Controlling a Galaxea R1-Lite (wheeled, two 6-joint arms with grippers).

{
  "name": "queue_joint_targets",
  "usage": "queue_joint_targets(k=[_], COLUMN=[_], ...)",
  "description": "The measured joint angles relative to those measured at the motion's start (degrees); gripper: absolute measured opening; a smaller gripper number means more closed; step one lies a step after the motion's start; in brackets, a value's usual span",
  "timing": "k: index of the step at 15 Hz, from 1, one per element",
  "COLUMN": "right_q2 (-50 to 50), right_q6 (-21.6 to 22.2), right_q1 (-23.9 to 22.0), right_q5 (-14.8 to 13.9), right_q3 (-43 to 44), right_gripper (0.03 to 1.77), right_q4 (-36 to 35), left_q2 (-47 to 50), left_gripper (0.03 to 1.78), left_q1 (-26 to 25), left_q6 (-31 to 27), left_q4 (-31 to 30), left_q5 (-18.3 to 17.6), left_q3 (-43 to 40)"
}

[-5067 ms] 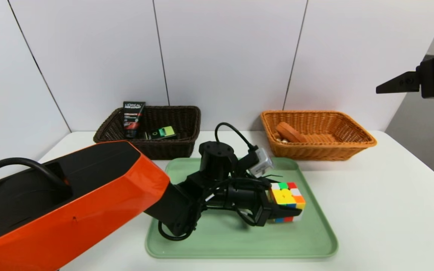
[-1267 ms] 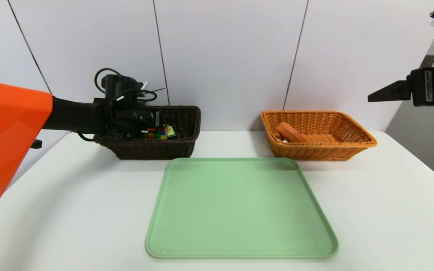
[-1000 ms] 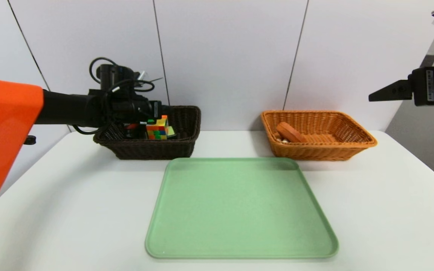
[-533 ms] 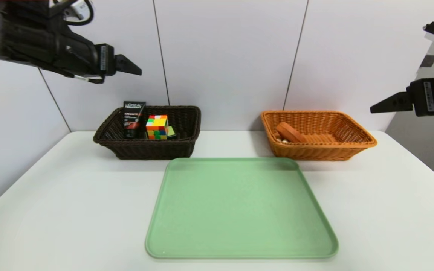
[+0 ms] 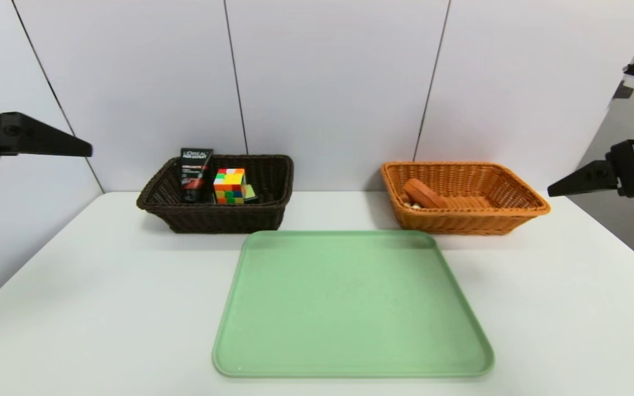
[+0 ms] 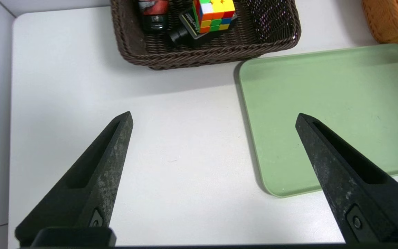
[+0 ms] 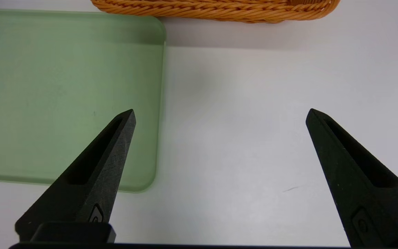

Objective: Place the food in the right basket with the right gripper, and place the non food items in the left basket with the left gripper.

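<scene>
The dark brown left basket (image 5: pixel 212 223) at the back left holds the non food items: the multicoloured cube (image 5: pixel 229 186), the black L'Oreal tube (image 5: pixel 195 173) leaning on the wall, and the black bottle (image 6: pixel 185 33) under the cube. In the orange-tan right basket (image 5: pixel 460 223) lies the orange-brown food wedge (image 5: pixel 420 193). My left gripper (image 6: pixel 214 117) hangs open and holding nothing, high over the table's left side, well away from the dark basket. High at the right edge, my right gripper (image 7: pixel 220 112) is open too, with nothing between its fingers.
A pale green tray (image 5: pixel 350 308) lies in the middle of the white table (image 5: pixel 102 308), in front of both baskets. A white panelled wall closes off the back.
The left gripper let go of the cube in the dark basket, opened, then rose and drew back to the left. The right gripper sank slightly.
</scene>
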State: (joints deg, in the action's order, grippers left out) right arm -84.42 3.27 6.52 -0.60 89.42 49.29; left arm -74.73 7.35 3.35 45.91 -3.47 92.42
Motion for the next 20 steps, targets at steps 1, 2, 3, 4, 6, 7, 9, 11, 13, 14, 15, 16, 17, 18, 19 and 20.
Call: queue_joint_targets(k=[1, 2, 3, 4, 6, 7, 9, 11, 13, 14, 15, 16, 17, 18, 19, 20], right_q2=[1.9, 3.9, 6.4, 9.6, 16.3, 20.3, 29.5, 39.2, 48.5, 53.5, 57.7, 61.2, 63.8, 65.4, 66.5, 67.3], right_q6=[0.0, 0.0, 0.1, 0.1, 0.0, 0.0, -0.1, -0.4, -0.6, -0.7, -0.8, -0.7, -0.9, -1.2, -1.1, -1.0], right_q1=[0.0, 0.1, 0.2, 0.3, 0.5, 0.5, 0.4, 0.0, -0.2, -0.3, -0.4, -0.4, -0.4, -0.4, -0.4, -0.4], right_q5=[-0.5, -1.2, -1.9, -2.7, -4.3, -5.0, -6.5, -7.8, -8.2, -8.2, -8.3, -8.5, -8.5, -8.5, -9.0, -10.5], right_q3=[-0.9, -1.9, -3.3, -5.3, -9.5, -11.7, -16.2, -20.9, -25.9, -28.5, -30.7, -32.2, -33.2, -33.5, -33.7, -33.5], right_gripper=[1.70, 1.70, 1.70, 1.70, 1.70, 1.70, 1.70, 1.70, 1.70, 1.70, 1.70, 1.70, 1.70, 1.70, 1.70, 1.70], right_q4=[0.0, 0.0, 0.0, 0.0, -0.1, -0.1, -0.2, -0.2, -0.3, -0.3, -0.4, -0.5, -1.0, -1.3, -1.3, -1.2], left_q2=[3.5, 6.8, 10.8, 14.8, 23.7, 28.4, 38.6, 48.0, 55.7, 59.4, 62.5, 65.3, 67.8, 69.8, 71.5, 72.7], left_gripper=[1.67, 1.68, 1.68, 1.69, 1.69, 1.69, 1.69, 1.69, 1.69, 1.69, 1.69, 1.69, 1.69, 1.69, 1.69, 1.69], left_q1=[-0.7, -1.5, -2.6, -3.5, -4.9, -5.3, -5.8, -6.1, -6.4, -6.6, -6.8, -6.9, -7.0, -7.0, -7.0, -7.0], left_q6=[0.2, 0.3, 0.2, 0.1, -0.3, -0.4, -1.6, -3.7, -4.9, -6.0, -7.5, -8.9, -9.7, -10.0, -10.6, -11.2], left_q4=[-0.8, -1.3, -1.5, -1.6, -1.7, -1.6, -1.5, -1.3, -1.3, -1.5, -1.6, -1.8, -1.9, -1.9, -1.9, -2.0], left_q5=[0.2, 0.3, 0.4, 0.5, 0.5, 0.5, 0.4, 0.4, 0.5, 0.6, 0.9, 1.1, 1.2, 1.2, 1.3, 1.6], left_q3=[-2.5, -5.0, -8.3, -11.7, -18.8, -22.0, -28.0, -33.5, -38.0, -40.0, -41.6, -43.0, -44.3, -45.6, -47.1, -48.0])
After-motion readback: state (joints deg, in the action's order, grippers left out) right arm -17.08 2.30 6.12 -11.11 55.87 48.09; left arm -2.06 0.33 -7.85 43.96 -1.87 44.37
